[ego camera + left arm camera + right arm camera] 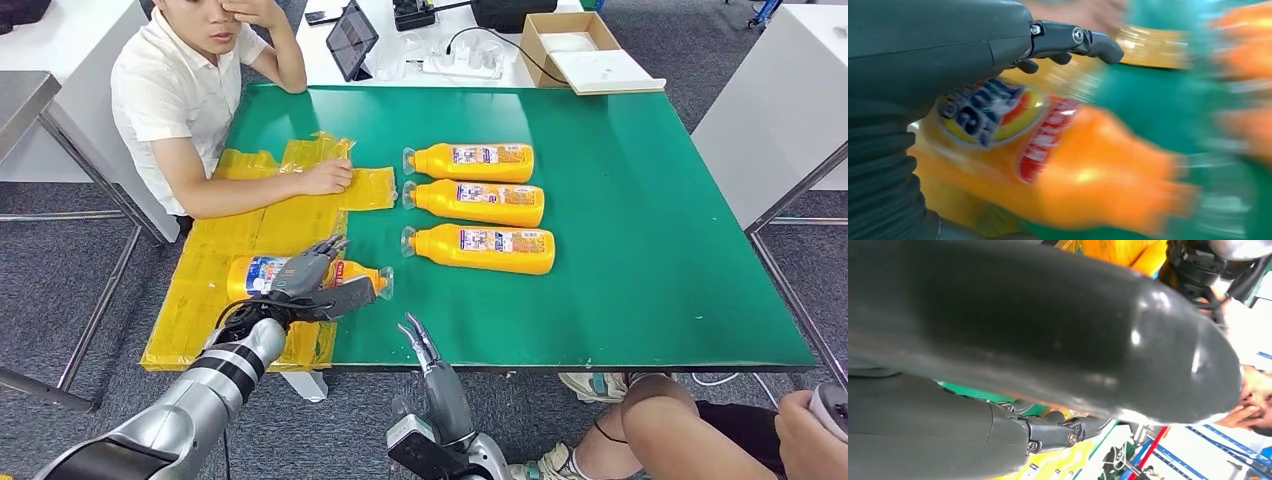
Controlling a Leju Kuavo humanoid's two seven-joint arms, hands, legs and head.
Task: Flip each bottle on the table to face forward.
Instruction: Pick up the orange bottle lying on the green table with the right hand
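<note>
An orange bottle [305, 274] is under the left hand [305, 277] at the near left of the green table [640, 290], where it is lying on yellow plastic sheeting [240, 235]. Its long axis is running left to right, with the clear cap end pointing right toward three more orange bottles [478, 205] lined up side by side mid-table. The fingers [1075, 40] are being held open above the bottle's body, with the thumb on the near side. In the left wrist view a colourful label is being shown. The right hand [425, 350] is being kept at the table's near edge, close to the cap, fingers apart and holding nothing. A seated person's hand [325, 177] is resting on the sheeting just beyond.
</note>
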